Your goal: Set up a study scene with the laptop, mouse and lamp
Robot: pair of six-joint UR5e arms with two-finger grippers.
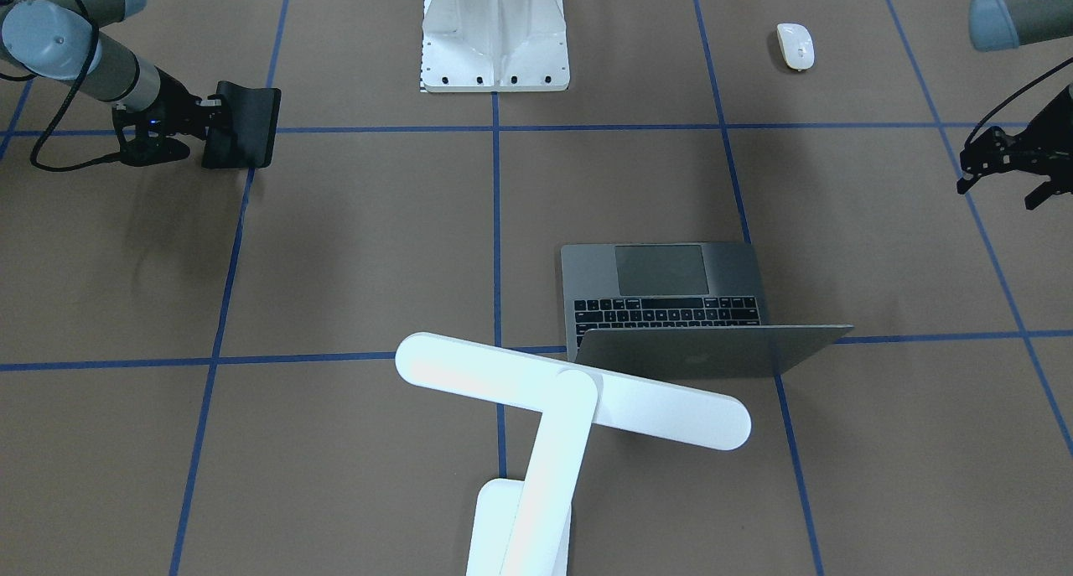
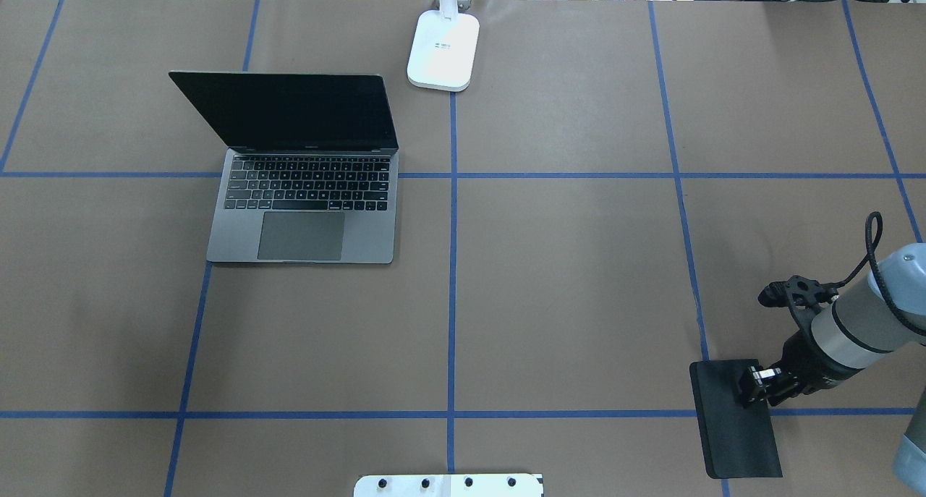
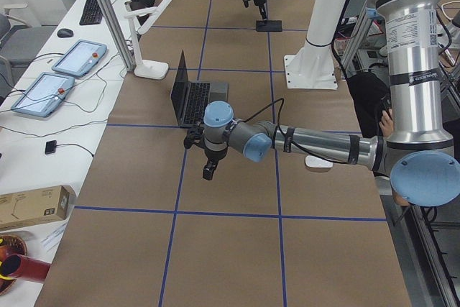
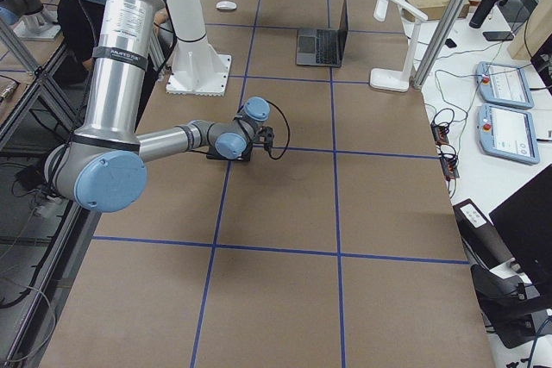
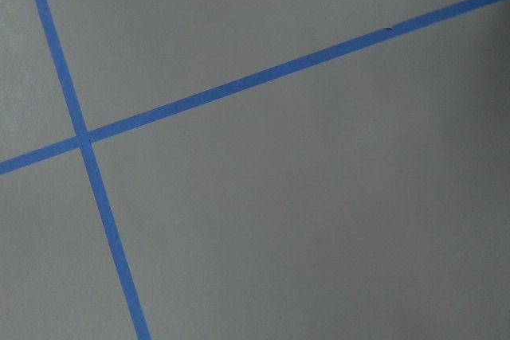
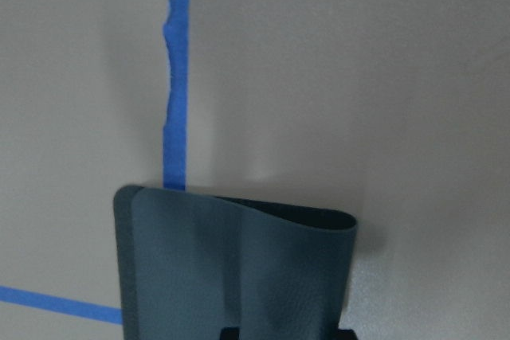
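Observation:
The grey laptop (image 2: pixel 304 193) stands open on the brown table, its lid toward the far edge. Beside it stands the white lamp (image 1: pixel 570 400), whose base (image 2: pixel 443 48) is at the table's far edge. The small white mouse (image 1: pixel 795 45) lies near the robot's side, left of the pedestal. My right gripper (image 2: pixel 752 392) is part open at the edge of a black mouse pad (image 2: pixel 731 432), which bends upward in the right wrist view (image 6: pixel 231 268). My left gripper (image 1: pixel 999 194) hangs open and holds nothing, above bare table and apart from the mouse.
The white ribbed pedestal (image 1: pixel 495 35) of the robot stands at the table's near middle. Blue tape lines (image 2: pixel 452 265) divide the brown surface into squares. A side table with tablets (image 3: pixel 57 77) runs beyond the lamp's edge.

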